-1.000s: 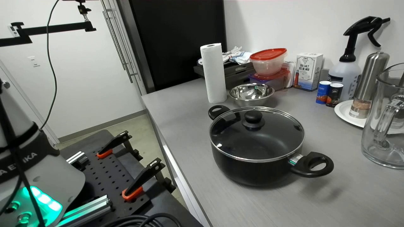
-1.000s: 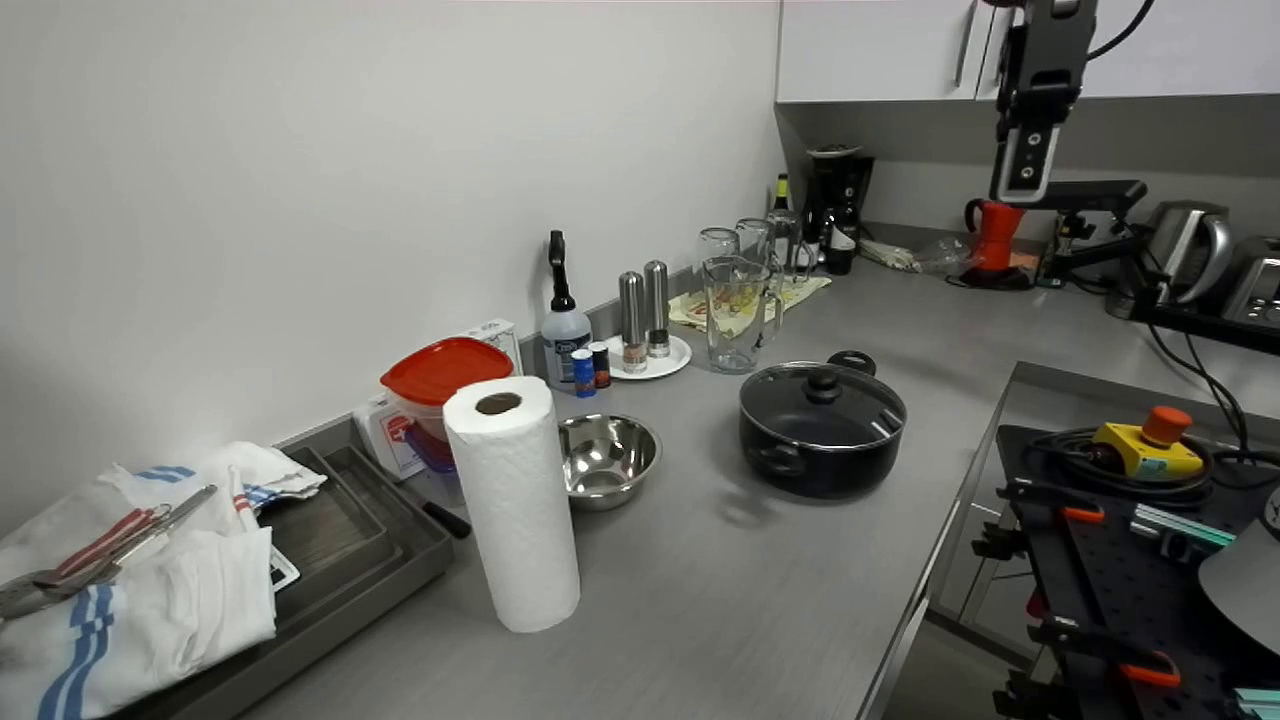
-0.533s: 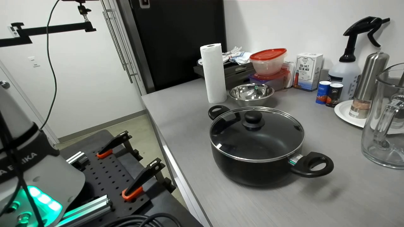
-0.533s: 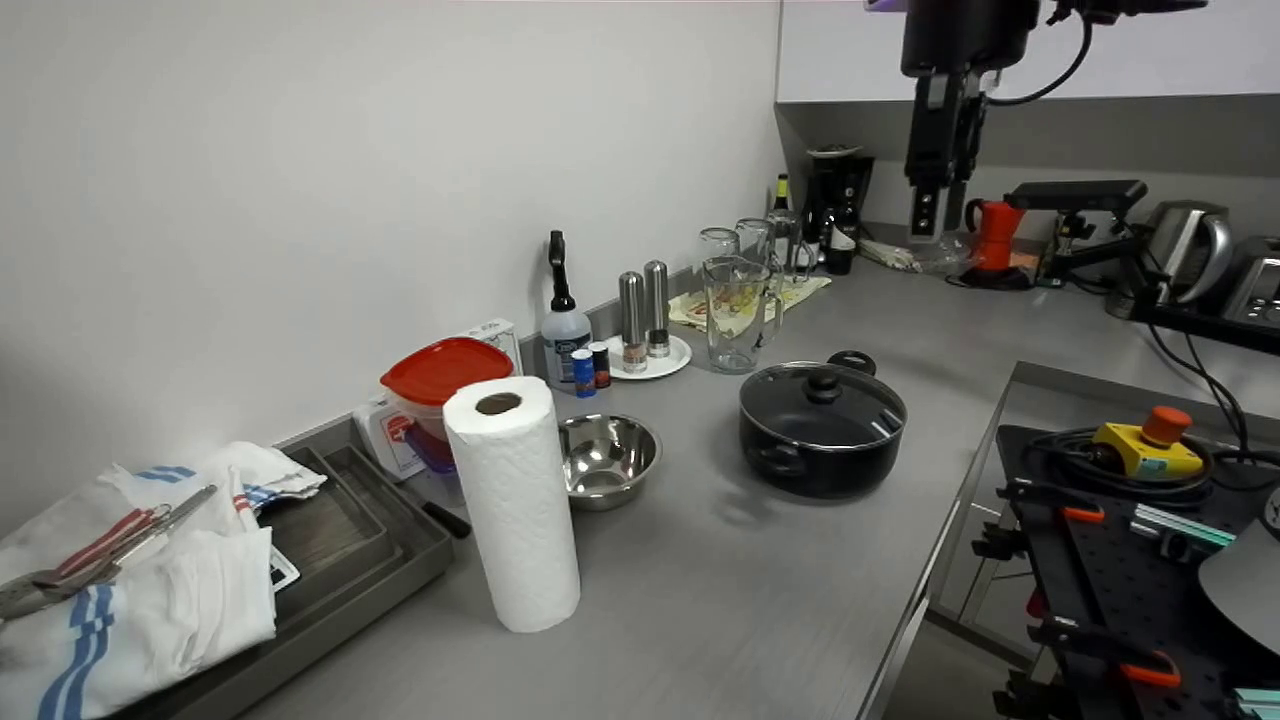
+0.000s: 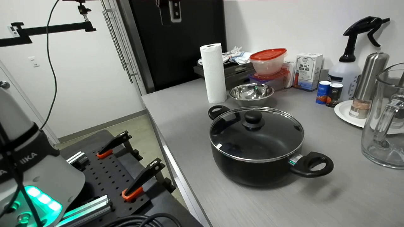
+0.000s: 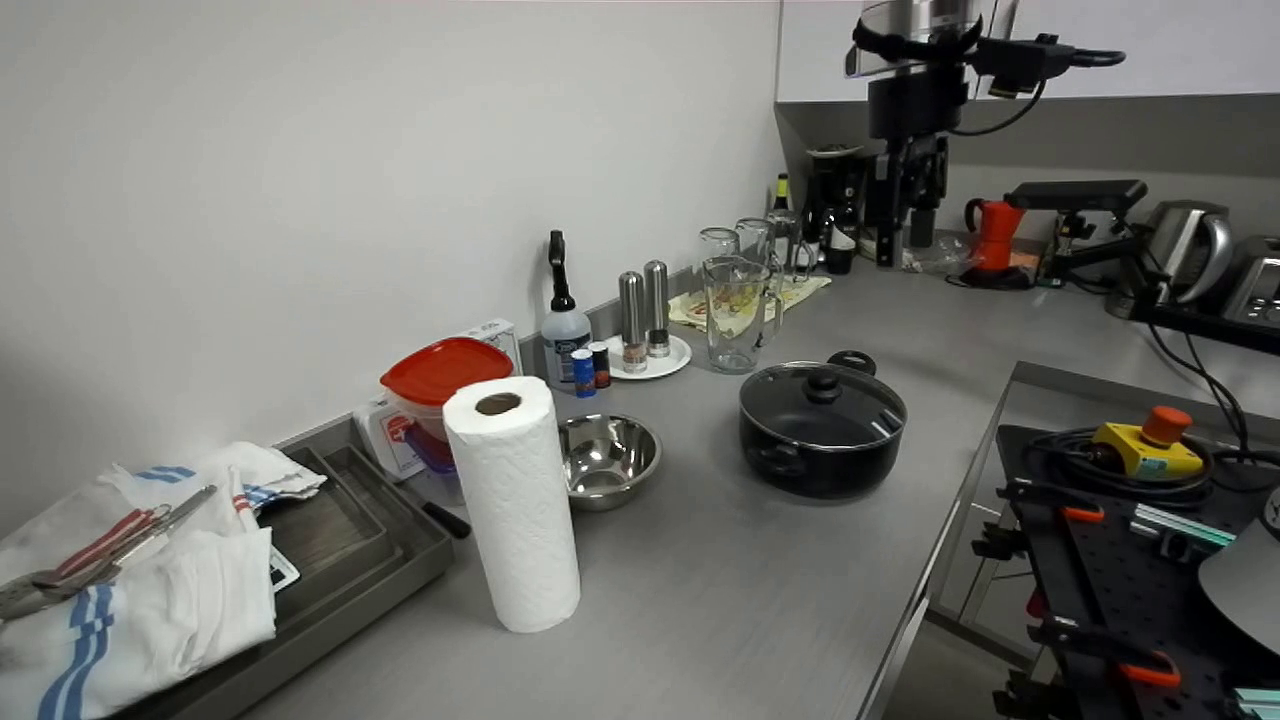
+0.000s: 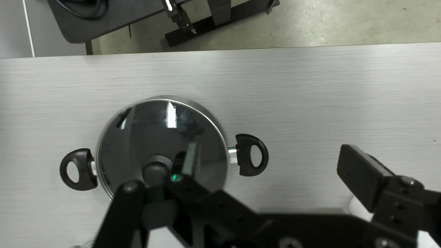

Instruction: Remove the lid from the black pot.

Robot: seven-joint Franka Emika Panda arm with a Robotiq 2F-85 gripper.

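The black pot (image 5: pixel 252 173) stands on the grey counter with its loop handles at its sides; it also shows in an exterior view (image 6: pixel 828 475) and in the wrist view, where I see its handle (image 7: pixel 253 155). The glass lid (image 5: pixel 262 138) with its black knob (image 5: pixel 253 117) lies flat on the pot; the lid also shows in an exterior view (image 6: pixel 800 415) and the wrist view (image 7: pixel 162 137). My gripper (image 6: pixel 905 235) is open and empty, high above the counter and apart from the lid. In the wrist view, one finger of the gripper (image 7: pixel 274 163) covers part of the lid beside the knob.
A steel bowl (image 5: pixel 252 93) and paper towel roll (image 5: pixel 214 74) stand beyond the pot. A glass pitcher (image 6: pixel 733 320) and a white plate (image 6: pixel 650 372) with two mills stand near the wall. The counter's edge (image 7: pixel 220 51) runs close to the pot.
The gripper has come lower and moved left in an exterior view, toward the pot. Its fingertip now shows at the top of an exterior view. The lid and pot have not moved.
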